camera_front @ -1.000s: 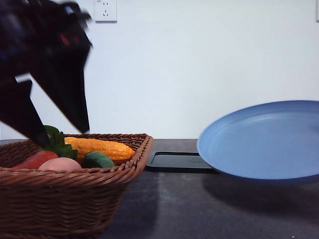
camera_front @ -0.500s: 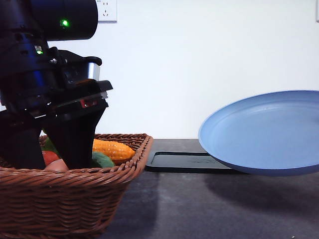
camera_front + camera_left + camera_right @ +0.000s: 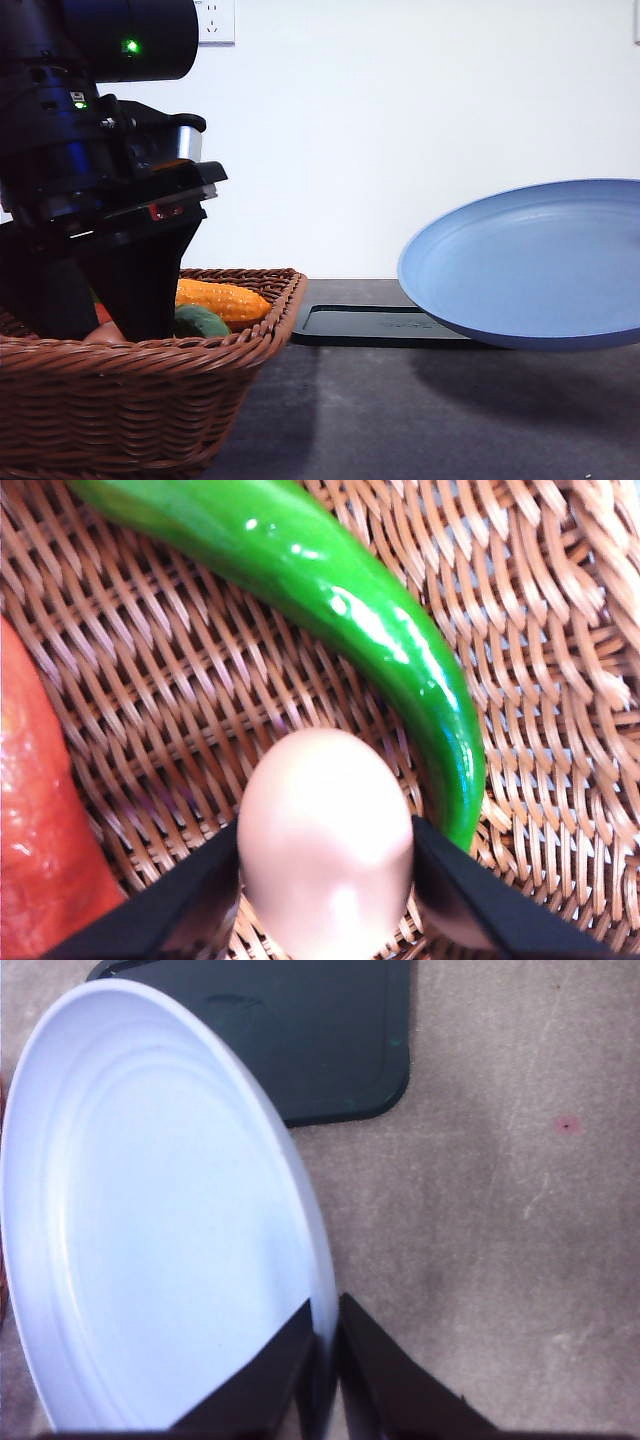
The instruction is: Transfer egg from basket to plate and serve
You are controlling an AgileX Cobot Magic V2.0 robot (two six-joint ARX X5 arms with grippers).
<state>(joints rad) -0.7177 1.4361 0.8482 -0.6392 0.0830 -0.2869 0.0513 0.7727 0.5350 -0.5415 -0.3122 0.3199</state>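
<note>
Seen from the front, left gripper [image 3: 95,330] lowered into the brown wicker basket [image 3: 150,400] at the left of the dark table [image 3: 400,420], fingers down among the produce beside an orange corn cob [image 3: 225,298] and a dark green vegetable [image 3: 200,320]. In the left wrist view, black fingers [image 3: 470,905] closed against both sides of the pinkish-tan egg [image 3: 325,845], the egg on the woven basket floor, a glossy green pepper [image 3: 350,620] curving just beside it and a red vegetable [image 3: 40,820] on its other side. At the right of the front view, the blue plate [image 3: 530,265] held clear of the table and tilted, over the near edge of a flat black tray [image 3: 365,325]. In the right wrist view, right gripper [image 3: 325,1345] pinched narrowly on the plate's rim, one finger on each face, tray and bare tabletop beyond.
</note>
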